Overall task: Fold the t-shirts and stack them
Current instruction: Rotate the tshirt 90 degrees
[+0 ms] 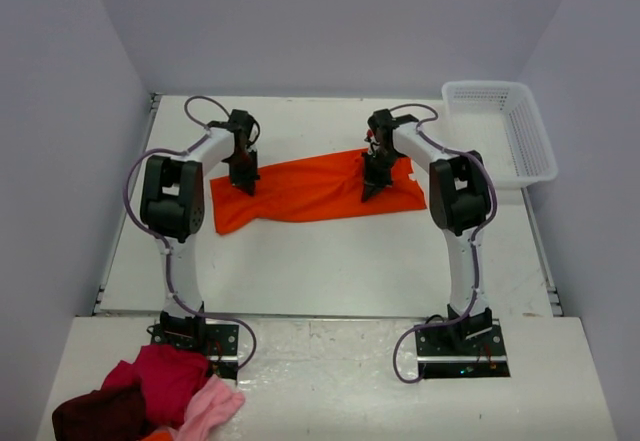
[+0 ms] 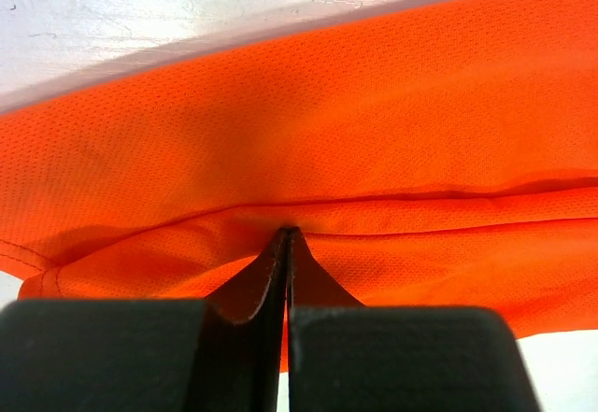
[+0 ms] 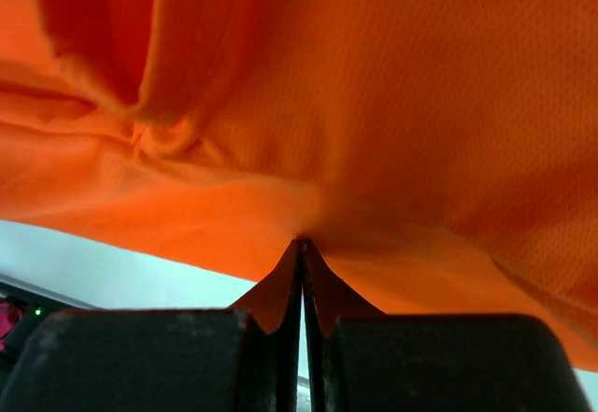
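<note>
From above, the orange shirt (image 1: 310,193) lies spread out in a long band across the middle of the table (image 1: 330,261), between the two arms. Its left end sits lower and nearer the arm bases than its right end. The left gripper (image 1: 245,183) points down onto the shirt's left part, and the right gripper (image 1: 372,189) points down onto its right part. A white basket (image 1: 540,156) stands at the table's far right corner, apart from the shirt. A pile of red and pink clothes (image 1: 150,396) lies at the near left, beside the left arm's base.

In the left wrist view, the left gripper (image 2: 288,239) is clenched, its tips pressed together on a folded edge of the shirt (image 2: 374,132). The cloth fills most of the view, with bare table (image 2: 140,10) beyond it.

In the right wrist view, the right gripper (image 3: 301,244) is likewise clenched, pinching the shirt (image 3: 392,104), which puckers at the tips and bunches into folds at upper left. A strip of table (image 3: 121,272) shows below the cloth.
</note>
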You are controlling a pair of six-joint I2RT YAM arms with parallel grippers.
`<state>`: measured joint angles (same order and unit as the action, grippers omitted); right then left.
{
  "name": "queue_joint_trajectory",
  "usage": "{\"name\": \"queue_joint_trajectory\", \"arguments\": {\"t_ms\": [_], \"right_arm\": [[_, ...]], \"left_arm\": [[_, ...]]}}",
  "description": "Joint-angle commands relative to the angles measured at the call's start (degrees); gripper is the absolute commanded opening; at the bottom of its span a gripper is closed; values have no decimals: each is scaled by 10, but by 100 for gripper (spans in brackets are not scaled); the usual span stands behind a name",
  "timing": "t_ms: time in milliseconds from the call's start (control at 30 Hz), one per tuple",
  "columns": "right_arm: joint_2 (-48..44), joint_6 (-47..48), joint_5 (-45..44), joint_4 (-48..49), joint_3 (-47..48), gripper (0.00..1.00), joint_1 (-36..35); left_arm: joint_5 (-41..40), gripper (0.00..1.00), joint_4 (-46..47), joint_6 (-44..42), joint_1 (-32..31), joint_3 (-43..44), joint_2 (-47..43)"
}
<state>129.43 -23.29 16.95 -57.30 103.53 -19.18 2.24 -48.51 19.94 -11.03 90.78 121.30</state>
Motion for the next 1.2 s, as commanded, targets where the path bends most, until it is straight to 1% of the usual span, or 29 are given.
{"name": "queue_joint_trajectory", "arguments": {"t_ms": [0,33,200,400,500,700,767,900,967,1000,1167], "right_arm": [[21,8,-24,-36,44,0,-4],[35,7,-28,-49,61,0,-4],[70,3,-54,-83,105,0,-4],[101,-4,-75,-119,168,0,-2],[114,-1,-69,-135,206,0,0],[137,14,-61,-142,225,0,8],[143,20,-47,-141,228,2,12],[158,25,-43,-143,260,5,28],[160,27,-27,-142,269,5,35],[162,26,-24,-142,279,5,37],[166,30,-4,-142,283,6,49]], "left_arm": [[-20,0,-25,0,-2,-12,34],[-35,0,-27,1,-4,-18,32],[-46,0,-25,11,-9,-85,-4],[-34,0,-31,35,-22,-156,-72],[-27,0,-35,45,-35,-180,-94],[-27,0,-47,48,-60,-217,-126],[-26,0,-48,48,-70,-231,-134],[6,0,-53,50,-98,-251,-163],[26,0,-54,52,-112,-260,-171],[49,0,-53,56,-125,-262,-178],[74,0,-53,87,-179,-253,-189]]}}
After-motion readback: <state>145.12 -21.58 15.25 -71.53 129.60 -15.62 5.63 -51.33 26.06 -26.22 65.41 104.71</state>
